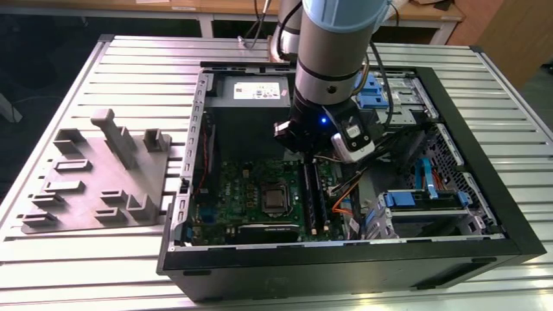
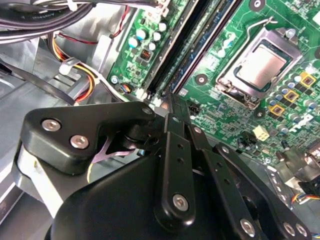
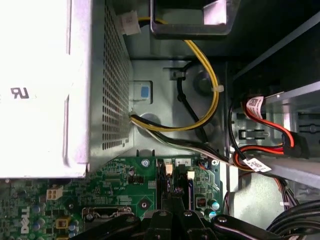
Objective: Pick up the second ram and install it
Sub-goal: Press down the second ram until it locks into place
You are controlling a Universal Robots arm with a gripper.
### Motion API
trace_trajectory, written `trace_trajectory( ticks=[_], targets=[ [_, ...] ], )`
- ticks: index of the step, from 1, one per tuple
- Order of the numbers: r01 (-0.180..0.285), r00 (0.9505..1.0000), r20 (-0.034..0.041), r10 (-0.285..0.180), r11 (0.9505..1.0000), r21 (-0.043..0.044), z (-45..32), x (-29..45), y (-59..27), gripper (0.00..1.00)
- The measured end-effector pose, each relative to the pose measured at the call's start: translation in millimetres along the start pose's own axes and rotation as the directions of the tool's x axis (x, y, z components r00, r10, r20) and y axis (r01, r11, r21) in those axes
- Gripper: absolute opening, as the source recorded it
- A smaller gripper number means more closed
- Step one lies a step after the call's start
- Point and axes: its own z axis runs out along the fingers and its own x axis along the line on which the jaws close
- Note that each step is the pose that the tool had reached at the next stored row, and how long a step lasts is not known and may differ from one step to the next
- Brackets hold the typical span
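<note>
Memory comes first: the second ram shows in the second wrist view as a dark blue-green strip lying along the long black slots of the green motherboard. It runs away from the gripper towards the far edge of the board. We cannot tell whether it is fully seated. In the exterior view the same strips run lengthwise just below the gripper, beside the square processor socket, which sits on the exterior view's left of them.

We see the jaws drawn narrow, their tips close together with nothing visible between them. They hang right over the near end of the slots. Whether they touch the stick there we cannot say. In the first wrist view the black finger links meet over that same end of the board.

Around the slots, the silver processor socket sits near the ram with its metal frame closed. The grey power supply stands past the end of the board, and a bundle of yellow cables curves out from beside its perforated wall. Red and black cables loop along a metal drive cage nearby.

We see the motherboard lying inside an open black computer case, with blue drive brackets on the exterior view's right. The case rests on a ribbed metal worktop. A grey moulded holder sits on that worktop, on the exterior view's left of the case.
</note>
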Motion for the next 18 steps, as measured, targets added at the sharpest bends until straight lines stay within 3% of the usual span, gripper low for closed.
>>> trace_trajectory(
  ticks=[18],
  targets=[
    [0.000, 1.0000, -0.0007, 0.000, 1.0000, 0.0005, 8.2, -0.4, -0.2, 0.10]
  ],
)
